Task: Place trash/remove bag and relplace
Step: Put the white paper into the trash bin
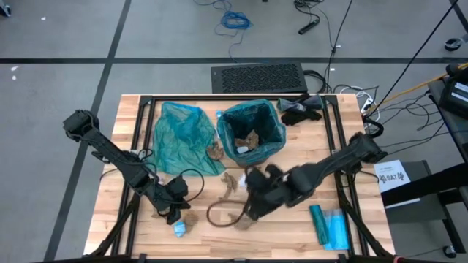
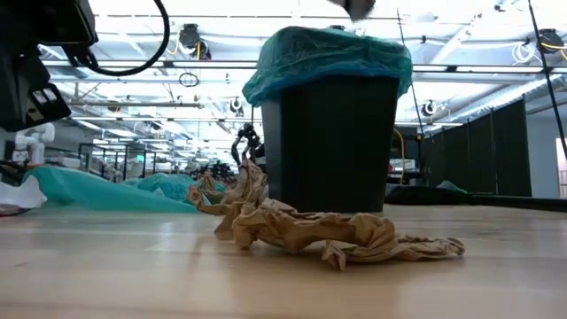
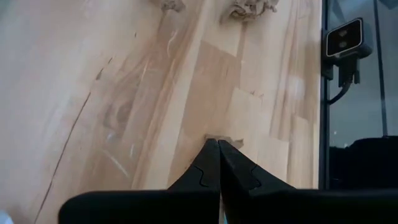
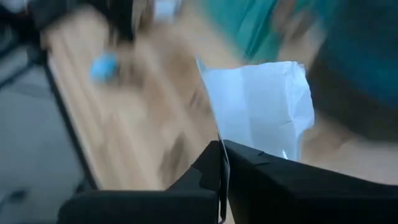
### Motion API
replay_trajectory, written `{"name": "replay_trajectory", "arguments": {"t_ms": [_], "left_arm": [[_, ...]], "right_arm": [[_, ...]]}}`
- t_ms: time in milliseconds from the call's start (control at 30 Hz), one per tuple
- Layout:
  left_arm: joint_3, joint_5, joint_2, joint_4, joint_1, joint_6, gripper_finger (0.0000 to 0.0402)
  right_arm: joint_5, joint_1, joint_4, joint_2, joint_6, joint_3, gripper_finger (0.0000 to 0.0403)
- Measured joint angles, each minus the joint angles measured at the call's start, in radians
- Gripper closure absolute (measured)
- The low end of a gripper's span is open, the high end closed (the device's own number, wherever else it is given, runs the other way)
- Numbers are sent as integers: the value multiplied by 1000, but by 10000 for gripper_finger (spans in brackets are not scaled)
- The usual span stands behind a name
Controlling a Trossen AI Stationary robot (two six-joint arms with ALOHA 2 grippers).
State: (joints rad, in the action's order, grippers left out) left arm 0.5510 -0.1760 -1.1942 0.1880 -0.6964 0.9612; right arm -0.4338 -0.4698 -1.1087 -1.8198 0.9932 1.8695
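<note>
Paper, white and pinched in your right gripper, whose closed fingers hold its edge, hangs above mid-bench beside the lined bin. Carry it over the rim before releasing. Your left gripper waits closed and empty by the bench's front-left corner.

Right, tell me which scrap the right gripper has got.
The white paper, pinched in the shut right gripper. The brown wads lie loose on the table.
</note>
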Motion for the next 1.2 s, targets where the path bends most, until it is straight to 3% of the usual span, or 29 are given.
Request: {"name": "replay_trajectory", "arguments": {"t_ms": [133,267,400,600,867,1200], "left_arm": [[0,-8,0,-12,0,3,402],[0,-26,0,-25,0,29,402],[0,-38,0,-27,4,30,402],[0,-29,0,-41,41,16,402],[0,16,0,-33,157,-86,402],[0,82,0,50,300,-182,402]], "right_arm": [[-145,46,-27,62,-114,64,403],[-165,147,-39,101,-194,68,403],[-118,264,-39,111,-314,66,403],[140,444,-26,110,-447,66,403],[182,544,-42,102,-469,67,397],[206,548,-110,58,-456,65,313]]}}
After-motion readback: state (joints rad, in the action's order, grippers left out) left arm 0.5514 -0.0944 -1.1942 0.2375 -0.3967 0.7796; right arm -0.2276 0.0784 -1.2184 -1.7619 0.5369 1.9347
